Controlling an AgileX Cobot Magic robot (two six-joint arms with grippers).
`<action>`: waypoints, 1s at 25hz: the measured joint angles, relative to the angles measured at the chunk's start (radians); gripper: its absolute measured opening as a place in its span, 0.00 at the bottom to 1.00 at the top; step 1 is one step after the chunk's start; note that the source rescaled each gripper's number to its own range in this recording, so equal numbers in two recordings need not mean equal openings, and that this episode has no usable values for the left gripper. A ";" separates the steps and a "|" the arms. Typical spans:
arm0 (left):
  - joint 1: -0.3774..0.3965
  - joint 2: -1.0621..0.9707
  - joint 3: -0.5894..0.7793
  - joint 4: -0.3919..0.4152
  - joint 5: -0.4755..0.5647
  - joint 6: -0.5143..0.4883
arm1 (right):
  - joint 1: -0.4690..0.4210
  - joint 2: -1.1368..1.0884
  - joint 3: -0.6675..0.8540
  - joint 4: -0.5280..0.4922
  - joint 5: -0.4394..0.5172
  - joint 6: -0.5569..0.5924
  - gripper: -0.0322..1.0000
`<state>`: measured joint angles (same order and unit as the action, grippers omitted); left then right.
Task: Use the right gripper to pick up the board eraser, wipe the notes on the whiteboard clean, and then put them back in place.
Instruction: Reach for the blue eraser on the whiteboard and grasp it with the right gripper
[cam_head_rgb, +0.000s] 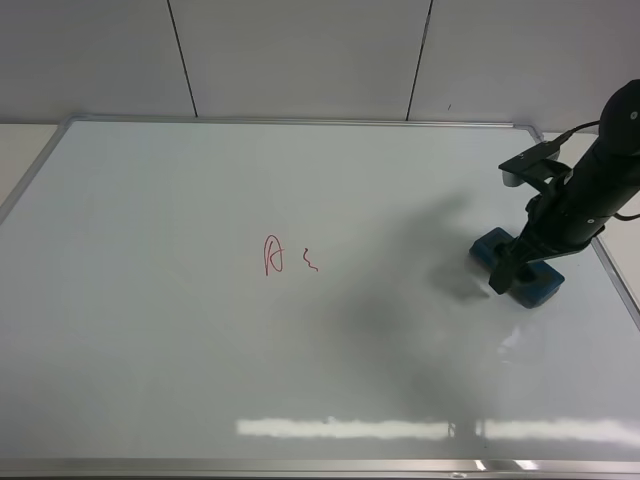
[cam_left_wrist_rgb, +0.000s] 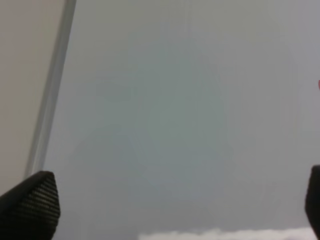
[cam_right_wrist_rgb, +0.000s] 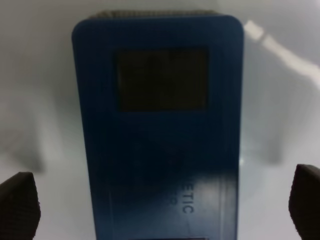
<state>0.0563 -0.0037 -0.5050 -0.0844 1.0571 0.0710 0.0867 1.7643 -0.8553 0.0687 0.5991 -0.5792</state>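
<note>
Nearest my lens runs the lower frame of the whiteboard (cam_head_rgb: 300, 466); one board only. The left gripper (cam_left_wrist_rgb: 172, 200) hangs spread, holding nothing, over bare surface. Two red notes (cam_head_rgb: 274, 255) sit just left of centre. Far right, well apart from them, the single board eraser (cam_head_rgb: 490, 245) lies flat under the right gripper (cam_head_rgb: 520, 268). Its jaws are released and straddle the eraser's narrow width, with the long axis running between them. I judge the right arm nearer, so a straight descent should seat it.
</note>
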 joint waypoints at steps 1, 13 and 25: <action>0.000 0.000 0.000 0.000 0.000 0.000 | 0.000 0.007 0.000 0.004 0.000 -0.006 1.00; 0.000 0.000 0.000 0.000 0.000 0.000 | 0.000 0.016 -0.001 0.017 0.004 -0.046 0.35; 0.000 0.000 0.000 0.000 0.000 0.000 | 0.000 0.016 -0.053 -0.004 0.056 0.050 0.09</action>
<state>0.0563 -0.0037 -0.5050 -0.0844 1.0571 0.0710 0.0867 1.7805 -0.9084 0.0644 0.6549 -0.5290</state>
